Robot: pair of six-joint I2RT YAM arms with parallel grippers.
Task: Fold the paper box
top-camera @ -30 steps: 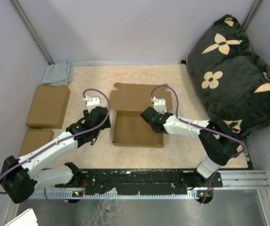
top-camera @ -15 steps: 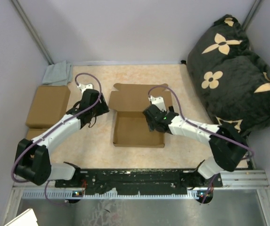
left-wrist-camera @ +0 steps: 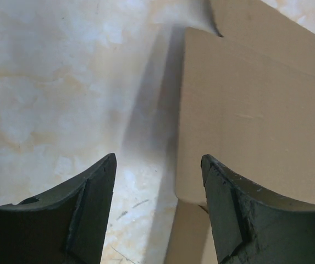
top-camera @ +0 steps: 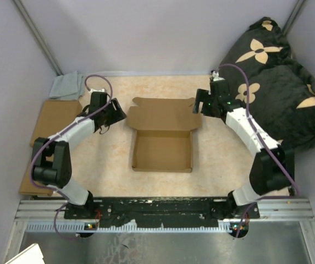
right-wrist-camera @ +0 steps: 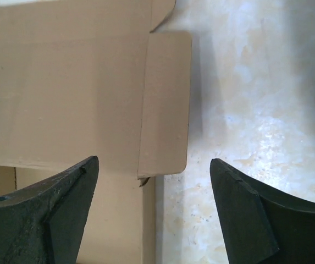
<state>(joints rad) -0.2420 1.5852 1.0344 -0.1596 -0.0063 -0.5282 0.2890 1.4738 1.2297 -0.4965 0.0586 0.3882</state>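
Note:
The paper box (top-camera: 161, 151) is a shallow brown cardboard tray in the middle of the table, with its lid (top-camera: 162, 114) lying open and flat behind it. My left gripper (top-camera: 116, 113) hovers open at the lid's left edge; in the left wrist view the gripper (left-wrist-camera: 158, 158) straddles the edge of the lid (left-wrist-camera: 245, 110) with nothing held. My right gripper (top-camera: 198, 105) is open at the lid's right side. In the right wrist view the gripper (right-wrist-camera: 154, 160) frames the lid's small side flap (right-wrist-camera: 165, 104), apart from both fingers.
Flat closed brown boxes (top-camera: 55, 124) lie stacked along the left wall, with a grey cloth (top-camera: 67, 86) behind them. A big black pillow with tan flowers (top-camera: 272, 82) fills the right back corner, close to my right arm. Walls bound the back and sides.
My right gripper has left the box tray, opened, and swung back and right to the lid's right flap. The left gripper has moved farther back beside the lid's left edge.

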